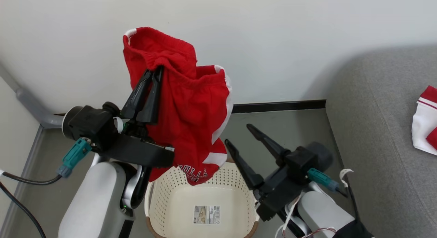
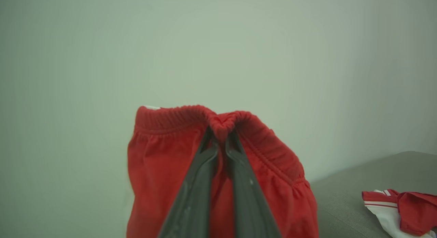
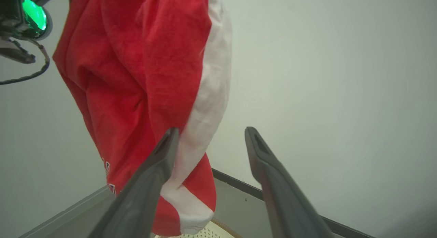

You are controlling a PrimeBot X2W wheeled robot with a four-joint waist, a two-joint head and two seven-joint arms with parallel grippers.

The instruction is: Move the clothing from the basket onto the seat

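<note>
Above the cream-white perforated plastic laundry basket [image 1: 222, 183], at the near middle of the scene, a soft bright-red fabric garment with white side panels [image 1: 191, 105] is held up against the pale wall by the left gripper [image 1: 153, 70], whose two dark fingers are clamped together on a bunched fold of the elastic waistband. The garment hangs freely, its printed hem low over the basket's far rim; whether hem and rim touch cannot be told. A barcode sticker [image 1: 207, 214] is seen on the basket's floor. The right gripper [image 1: 237, 134] is held just to the right of the hanging cloth, its fingers spread apart with nothing between them. At the far right, a second red-and-white garment [image 1: 425, 125] is laid on the large light-grey upholstered sofa [image 1: 375, 128]. The lift out of the basket is judged done and the hand-over to the right gripper to be the step in hand. For the next move, the held garment would need to be gripped by the right gripper, and only then released by the left
</note>
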